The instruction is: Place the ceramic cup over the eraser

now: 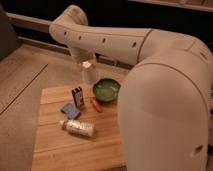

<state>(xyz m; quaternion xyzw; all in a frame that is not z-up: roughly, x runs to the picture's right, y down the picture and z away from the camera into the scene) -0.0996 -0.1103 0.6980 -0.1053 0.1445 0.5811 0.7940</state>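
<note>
My gripper [88,65] hangs from the arm over the far edge of the wooden table [60,150]. It is shut on the ceramic cup [89,75], a small white tapered cup held in the air. The eraser [77,95], a small dark block with a white face and an orange mark, stands on the table below and slightly left of the cup. The cup is apart from the eraser, between it and the green bowl [106,90].
An orange-red stick [95,104] lies beside the bowl. A flat blue pad [70,110] lies in front of the eraser. A bottle [77,127] lies on its side nearer the front. My arm's large white body [165,110] hides the table's right part.
</note>
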